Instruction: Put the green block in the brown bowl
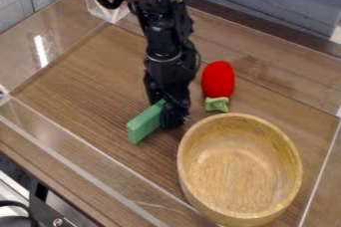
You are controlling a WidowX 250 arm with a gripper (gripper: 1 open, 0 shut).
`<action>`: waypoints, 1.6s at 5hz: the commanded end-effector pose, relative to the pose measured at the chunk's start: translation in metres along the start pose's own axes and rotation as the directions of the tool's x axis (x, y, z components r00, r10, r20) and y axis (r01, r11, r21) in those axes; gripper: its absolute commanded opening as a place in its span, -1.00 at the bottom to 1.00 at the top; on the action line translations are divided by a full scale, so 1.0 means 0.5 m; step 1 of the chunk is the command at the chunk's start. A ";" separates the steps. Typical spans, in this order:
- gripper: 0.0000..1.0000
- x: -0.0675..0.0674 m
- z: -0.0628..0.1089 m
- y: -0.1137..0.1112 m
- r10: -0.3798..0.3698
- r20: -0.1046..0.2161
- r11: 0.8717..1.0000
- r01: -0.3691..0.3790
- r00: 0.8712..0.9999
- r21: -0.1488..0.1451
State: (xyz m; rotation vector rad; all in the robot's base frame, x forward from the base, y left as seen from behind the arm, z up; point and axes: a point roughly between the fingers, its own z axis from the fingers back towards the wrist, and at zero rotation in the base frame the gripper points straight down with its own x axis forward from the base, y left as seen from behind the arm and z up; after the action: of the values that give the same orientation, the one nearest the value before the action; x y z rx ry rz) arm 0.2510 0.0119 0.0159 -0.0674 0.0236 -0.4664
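The green block [144, 123] lies slanted on the wooden table, its far right end tucked between the dark fingers of my gripper [170, 113]. The gripper points straight down and its jaws stand close on either side of that end, hiding it. The brown bowl [241, 204] sits at the front right, empty, its rim just right of the gripper and the block.
A red strawberry-shaped toy [217, 80] with a small green base stands just right of the arm, behind the bowl. Clear plastic walls [54, 42] fence the table on the left and front. A blue-grey panel stands at the back.
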 end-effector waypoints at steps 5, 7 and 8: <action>-1.00 0.021 0.050 0.009 -0.042 0.084 0.996 0.035 0.996 0.079; -1.00 0.060 0.112 -0.040 0.025 0.116 0.988 -0.042 0.993 0.150; -1.00 0.092 0.106 -0.114 0.005 0.127 0.989 -0.024 0.992 0.145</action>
State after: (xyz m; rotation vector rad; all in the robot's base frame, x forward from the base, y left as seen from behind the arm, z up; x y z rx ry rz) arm 0.2602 -0.0531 0.0598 0.0508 -0.0818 -0.4507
